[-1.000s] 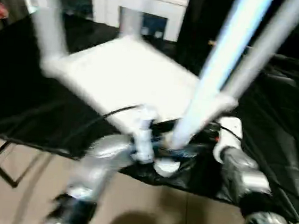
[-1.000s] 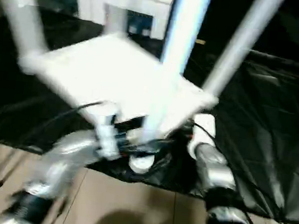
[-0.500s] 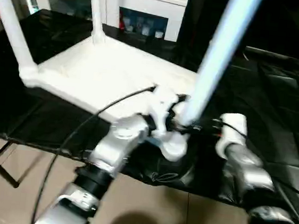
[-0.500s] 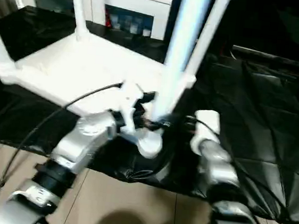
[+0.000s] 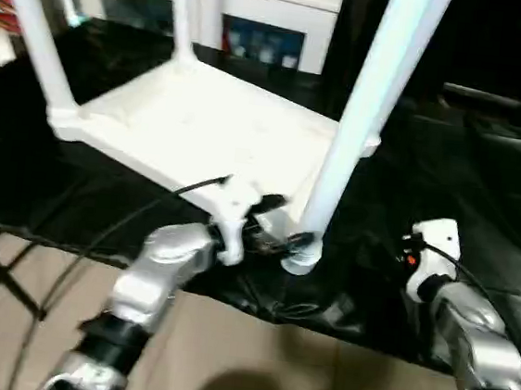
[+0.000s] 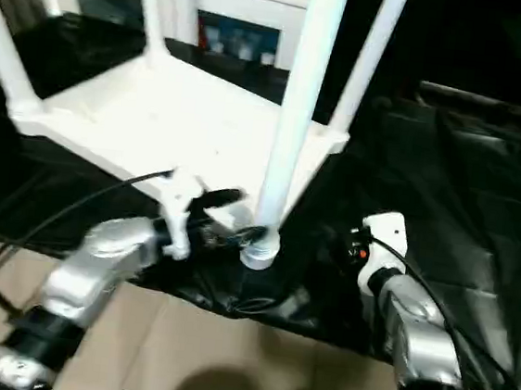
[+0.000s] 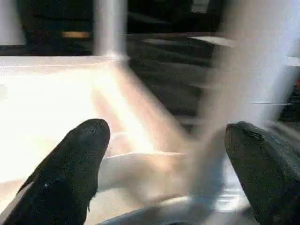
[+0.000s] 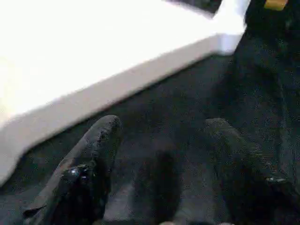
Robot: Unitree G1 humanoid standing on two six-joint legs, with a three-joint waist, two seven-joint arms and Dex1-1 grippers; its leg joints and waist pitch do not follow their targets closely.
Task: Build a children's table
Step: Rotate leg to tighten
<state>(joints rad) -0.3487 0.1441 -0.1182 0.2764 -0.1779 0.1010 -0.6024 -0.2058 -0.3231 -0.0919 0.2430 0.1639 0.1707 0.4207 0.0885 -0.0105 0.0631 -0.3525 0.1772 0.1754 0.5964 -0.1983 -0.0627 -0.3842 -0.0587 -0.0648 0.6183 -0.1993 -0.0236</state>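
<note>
Left end effector (image 5: 274, 238) sits right at the foot of the near leg (image 5: 361, 122), and the wrist view shows its two black fingers (image 7: 79, 159) spread wide, the blurred white shaft standing between them with nothing clamped. Over on the other side, the right end effector (image 8: 159, 159) hangs low over the black-draped worktop (image 5: 486, 181), fingers apart and empty, just beside the edge of the tabletop (image 8: 117, 89).

And there is the children's table (image 5: 212, 125), lying upside down on the worktop, underside up. Three legs rise from corner sockets: one at the far left corner (image 5: 35, 32), one at the back (image 5: 182, 10), one at the right corner (image 6: 368, 57). The near leg stands upright at the front corner, its wide round end (image 5: 299, 258) down at the worktop edge; whether it is fully seated in a socket cannot be told.

As for handling, this looks like hollow moulded plastic: light, stiff, smooth enough to slip through rubber fingers. A long tapering leg will lever hard if gripped high, so the sensible hold is low, near the thick end by the socket, pressing straight down. Behind it all, a white glass-doored cabinet (image 5: 261, 9) lines the back.
</note>
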